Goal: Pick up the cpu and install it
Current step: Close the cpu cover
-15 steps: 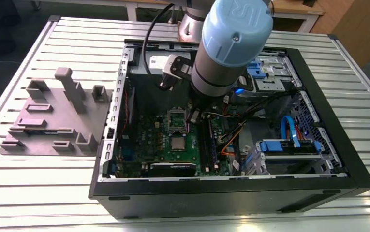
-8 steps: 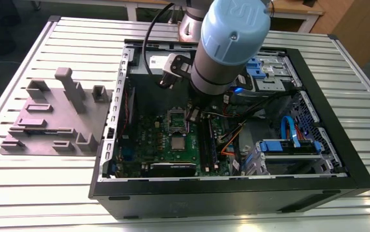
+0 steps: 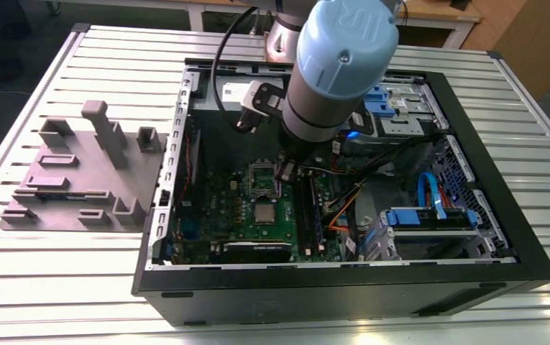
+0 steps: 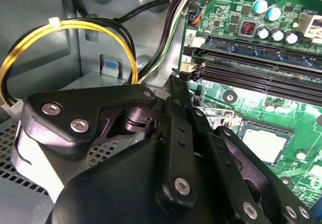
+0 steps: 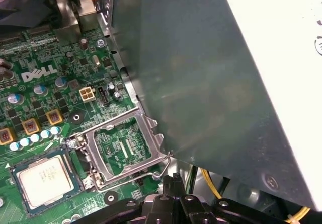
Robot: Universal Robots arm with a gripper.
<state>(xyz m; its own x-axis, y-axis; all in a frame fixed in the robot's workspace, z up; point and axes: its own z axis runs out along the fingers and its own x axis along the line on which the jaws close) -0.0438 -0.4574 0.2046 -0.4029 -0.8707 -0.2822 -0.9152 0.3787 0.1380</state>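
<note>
While the exterior view gives us the cpu [image 3: 266, 211] seated in its socket on the green board [image 3: 217, 208], the first wrist view adds the open socket frame [image 5: 126, 146] beside it. The gripper [image 5: 173, 183] jaws, which sit near that frame, are shut.

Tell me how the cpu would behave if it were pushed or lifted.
The cpu is a thin flat square, so probably light and stiff, unlikely to roll or tip. It lies inside the socket on the green board, so a sideways push would likely be blocked. Its smooth metal top looks slippery.
</note>
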